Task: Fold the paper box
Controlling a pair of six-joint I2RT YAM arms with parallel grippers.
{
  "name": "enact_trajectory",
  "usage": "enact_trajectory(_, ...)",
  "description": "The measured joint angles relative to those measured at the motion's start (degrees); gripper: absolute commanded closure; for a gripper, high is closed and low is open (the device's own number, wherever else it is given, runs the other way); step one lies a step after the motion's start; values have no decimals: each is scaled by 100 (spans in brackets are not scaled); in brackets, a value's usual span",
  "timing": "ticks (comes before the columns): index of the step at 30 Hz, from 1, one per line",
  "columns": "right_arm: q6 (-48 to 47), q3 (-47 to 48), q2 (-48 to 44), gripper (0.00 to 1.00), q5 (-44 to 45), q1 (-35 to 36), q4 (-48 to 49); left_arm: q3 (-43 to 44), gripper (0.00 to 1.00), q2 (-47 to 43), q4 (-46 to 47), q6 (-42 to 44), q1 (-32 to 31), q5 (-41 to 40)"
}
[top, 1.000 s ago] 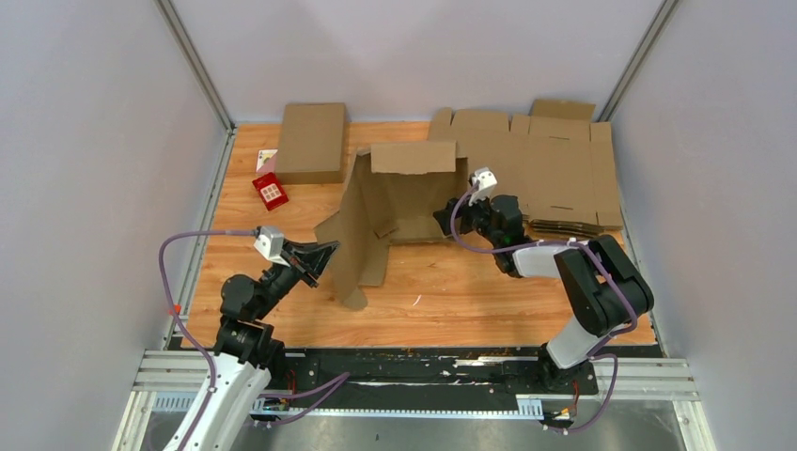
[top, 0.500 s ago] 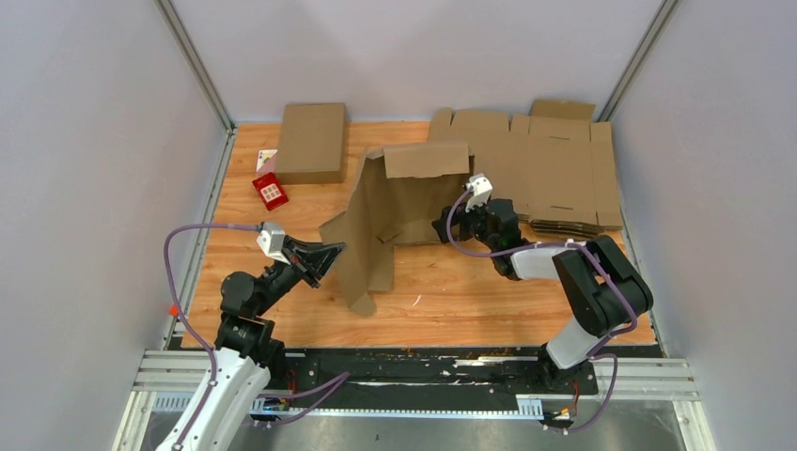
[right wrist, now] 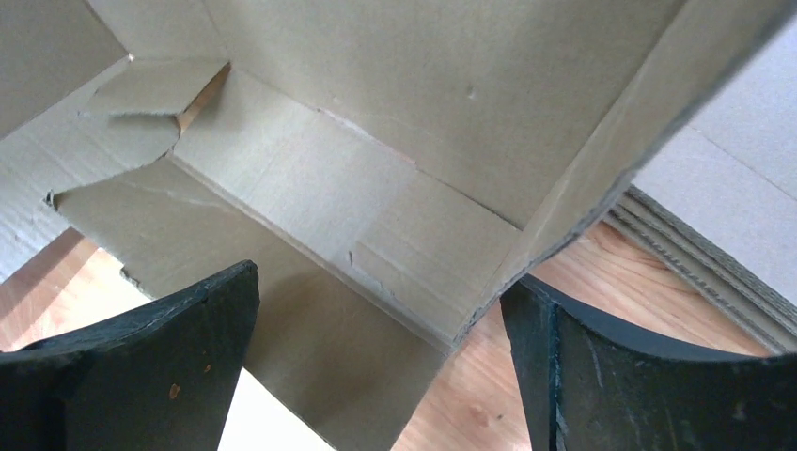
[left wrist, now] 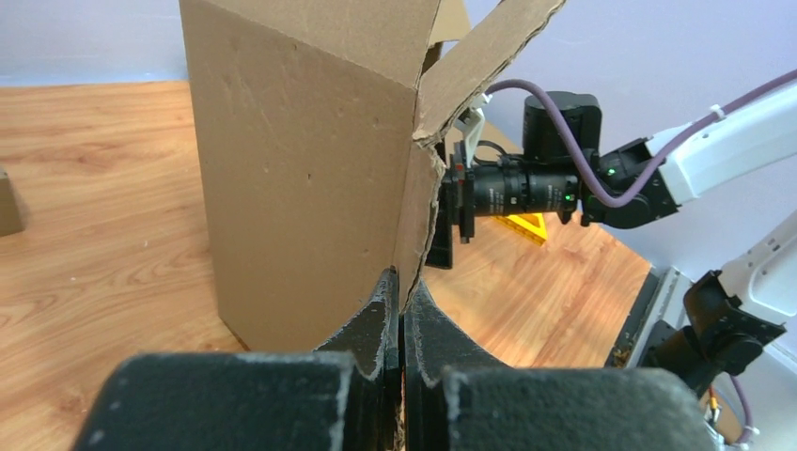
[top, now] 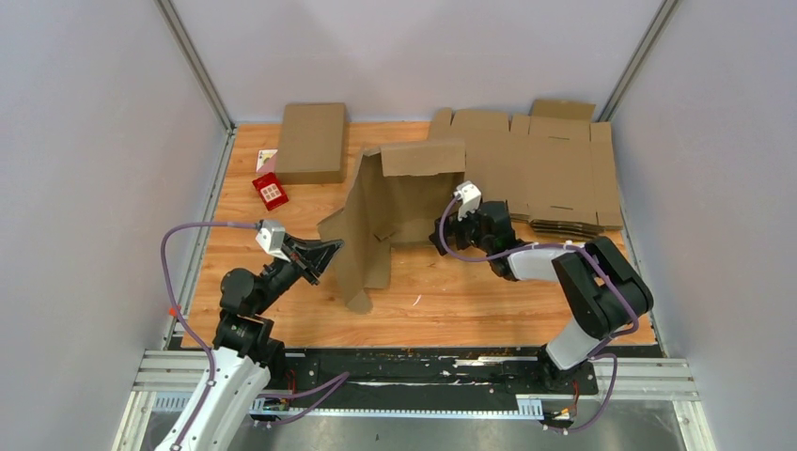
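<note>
The left gripper (top: 326,252) sits nearest, high over the table (top: 470,301) on the left side. Its jaws are pressed together on the torn left edge of the box (top: 395,202), pinching the cardboard at the corner where two panels meet. In the left wrist view that edge runs straight down into the fingertips (left wrist: 383,299), and the panel stands upright above them.

The box stands half folded in the middle of the table. A long left flap slants down toward the near side, its tip resting on the wood. Behind it, the back wall is upright with a top flap bent over toward the front. Inside, a floor panel lies flat, and a small tab with a curved cut-out shows at the inner left.

The right gripper (top: 442,231) is at the box's right side, pointing into it, with its jaws spread wide and nothing between them held. In the right wrist view the box's right wall comes down between the fingers, just beside the right finger (right wrist: 639,376); whether it touches that finger cannot be told. The left finger hangs over the floor panel.

Farther back on the left lies a small red card (top: 270,191), and just beyond it a closed flat carton (top: 311,141). At the far right a pile (top: 554,169) of flat blanks lies behind the right gripper, apart from the box.
</note>
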Motion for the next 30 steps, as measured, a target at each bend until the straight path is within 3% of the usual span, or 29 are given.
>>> enact_trajectory(17, -269, 7, -85, 0, 356, 343, -601, 24, 100, 188, 129, 63, 0, 254)
enact_trajectory(25, 192, -4, -133, 0, 203, 212, -605, 24, 100, 243, 195, 68, 0, 356)
enact_trajectory(30, 627, -118, -647, 0, 420, 116, -855, 24, 100, 181, 79, 190, 0, 278)
